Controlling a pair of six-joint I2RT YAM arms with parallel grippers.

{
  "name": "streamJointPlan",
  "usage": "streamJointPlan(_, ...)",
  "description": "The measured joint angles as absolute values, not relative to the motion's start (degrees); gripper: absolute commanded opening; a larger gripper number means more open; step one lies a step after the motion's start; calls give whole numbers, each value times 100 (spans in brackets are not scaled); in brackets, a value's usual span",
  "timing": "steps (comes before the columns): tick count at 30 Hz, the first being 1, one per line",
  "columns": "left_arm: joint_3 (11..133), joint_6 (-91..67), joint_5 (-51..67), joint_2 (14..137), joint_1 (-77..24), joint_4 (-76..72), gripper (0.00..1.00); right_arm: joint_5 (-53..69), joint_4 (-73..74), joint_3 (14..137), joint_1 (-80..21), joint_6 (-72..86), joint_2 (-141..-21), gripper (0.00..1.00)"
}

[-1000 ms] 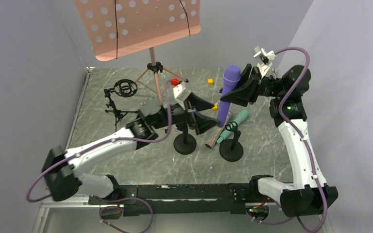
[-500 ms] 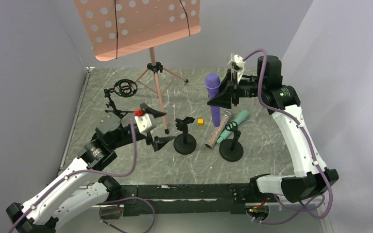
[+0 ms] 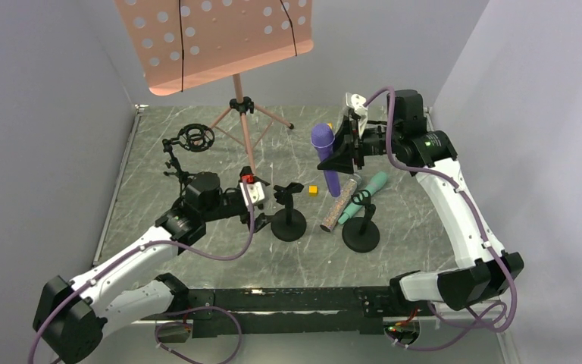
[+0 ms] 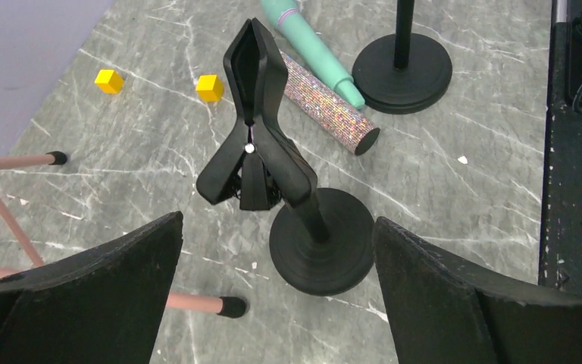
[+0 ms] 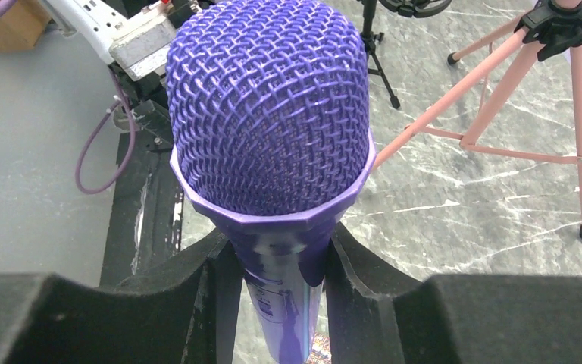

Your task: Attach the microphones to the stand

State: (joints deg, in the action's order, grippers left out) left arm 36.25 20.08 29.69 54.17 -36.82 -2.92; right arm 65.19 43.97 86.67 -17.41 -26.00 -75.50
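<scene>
I had the right gripper (image 3: 346,152) clenched on the purple microphone (image 5: 269,114), holding it upright, head up. My left gripper (image 4: 276,258) hung released, jaws wide, facing the clip stand (image 4: 254,129). The mint-teal microphone (image 4: 307,42) and glittery microphone (image 4: 326,106) lay side by side on the table just beyond it.

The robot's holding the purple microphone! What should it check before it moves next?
1. Purple microphone held between the right gripper jaws: ok.
2. Microphone upright, head up: ok.
3. Clip on the round-base stand empty: ok.
4. Clip opened for the microphone: not ok, pinched shut.
5. Left gripper jaws open and facing the clip: ok.
6. Microphone above the clip: not ok, off to one side.
</scene>
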Motion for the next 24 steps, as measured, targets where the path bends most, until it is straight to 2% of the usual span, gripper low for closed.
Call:
streamJointPlan(6,3686,1935,3118,5902,-3677,-808,95,6569,4265,8543,-1782,-2657,-7653,3)
streamJointPlan(12,3686,1647,3188,6226,-3671,-1402,86,6613,4134,8536,-1955,-2657,-7881,3)
streamJointPlan(19,3684,1302,3210,6429,-3671,-1787,68,6604,4064,8442,-2110,-2652,-8005,3)
streamJointPlan(22,3684,1208,3212,6479,-3671,-1828,56,6606,4045,8440,-2156,-2648,-8042,3)
streamJointPlan(24,3684,1153,3214,6499,-3671,-1837,44,6606,4040,8440,-2182,-2646,-8079,3)
